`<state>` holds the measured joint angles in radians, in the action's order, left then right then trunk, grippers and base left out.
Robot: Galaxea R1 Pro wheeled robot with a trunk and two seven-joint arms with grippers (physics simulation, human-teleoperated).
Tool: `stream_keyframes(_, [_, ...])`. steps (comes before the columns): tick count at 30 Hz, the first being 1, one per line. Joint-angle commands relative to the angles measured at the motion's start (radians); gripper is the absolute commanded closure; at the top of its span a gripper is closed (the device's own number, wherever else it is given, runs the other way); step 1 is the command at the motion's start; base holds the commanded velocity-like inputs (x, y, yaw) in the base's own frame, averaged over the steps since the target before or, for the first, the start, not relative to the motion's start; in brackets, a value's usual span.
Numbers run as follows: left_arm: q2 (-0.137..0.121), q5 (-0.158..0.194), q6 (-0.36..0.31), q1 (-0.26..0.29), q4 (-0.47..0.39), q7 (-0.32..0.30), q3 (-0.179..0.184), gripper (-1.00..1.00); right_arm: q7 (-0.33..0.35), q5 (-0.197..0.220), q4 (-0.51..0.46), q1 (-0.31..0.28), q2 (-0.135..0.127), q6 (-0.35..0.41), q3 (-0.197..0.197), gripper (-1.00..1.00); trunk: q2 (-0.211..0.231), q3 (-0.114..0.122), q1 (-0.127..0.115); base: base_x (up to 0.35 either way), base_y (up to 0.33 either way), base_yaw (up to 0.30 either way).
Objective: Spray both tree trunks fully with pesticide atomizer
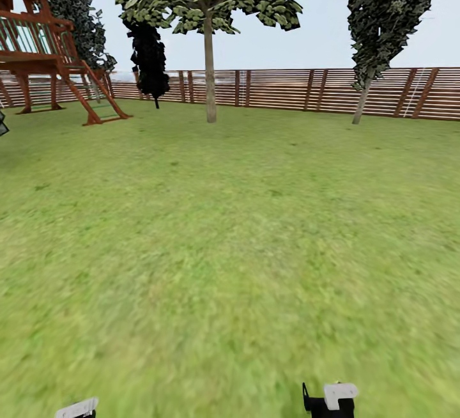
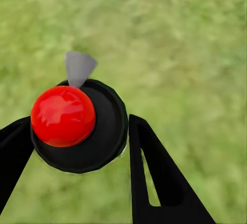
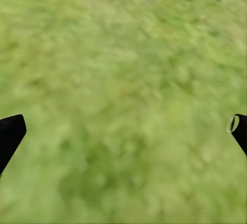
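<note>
In the left wrist view my left gripper (image 2: 77, 129) is shut on the pesticide atomizer (image 2: 64, 116). I see the atomizer from above: a red round top on a black disc, with a grey nozzle pointing away over the grass. My right gripper (image 3: 123, 126) hangs open over bare lawn, its fingers far apart. Ahead in the head view, a tree stands before the fence, its tree trunk (image 1: 209, 66) straight and grey-tan under a mottled-green crown. Further right is another tree with a thin leaning trunk (image 1: 361, 101) and a darker crown.
A brown slatted fence (image 1: 287, 89) closes the far side of the lawn. A red-brown wooden play tower (image 1: 45, 54) with a ladder stands at the far left, with a near-black cypress (image 1: 150, 60) beside it. Open grass (image 1: 230, 232) lies between me and the trees.
</note>
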<state>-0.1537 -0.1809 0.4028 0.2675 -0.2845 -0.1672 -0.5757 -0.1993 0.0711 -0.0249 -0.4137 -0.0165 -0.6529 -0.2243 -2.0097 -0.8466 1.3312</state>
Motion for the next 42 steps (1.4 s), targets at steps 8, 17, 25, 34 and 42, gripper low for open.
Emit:
stream_keyframes(8, [0.000,-0.009,0.004,0.001,0.001,-0.005,-0.009,1.00,-0.003,0.008,0.000,0.000,0.001,-0.002,-0.009,-1.00,0.000,-0.001,0.000,0.338,0.000,0.000])
stream_keyframes(17, [-0.001,-0.009,0.004,0.001,0.000,-0.005,-0.009,1.00,-0.003,0.007,0.000,0.000,0.000,-0.002,-0.009,-1.00,0.000,-0.001,0.000,0.338,0.000,0.000])
stream_keyframes(25, [-0.001,-0.009,0.004,0.001,0.000,-0.005,-0.009,1.00,-0.003,0.007,0.000,0.000,0.001,-0.002,-0.009,-1.00,0.000,-0.001,0.000,0.338,0.000,0.000])
stream_keyframes(34, [-0.001,-0.009,0.005,0.001,0.000,-0.005,-0.009,1.00,-0.003,0.007,0.000,0.000,0.000,-0.002,-0.009,-1.00,0.000,-0.001,0.000,0.338,0.000,0.000])
stream_keyframes(42, [-0.001,-0.009,0.005,0.001,0.000,-0.005,-0.009,1.00,-0.003,0.007,0.000,0.000,0.001,-0.002,-0.009,-1.00,0.000,-0.001,0.000,0.338,0.000,0.000])
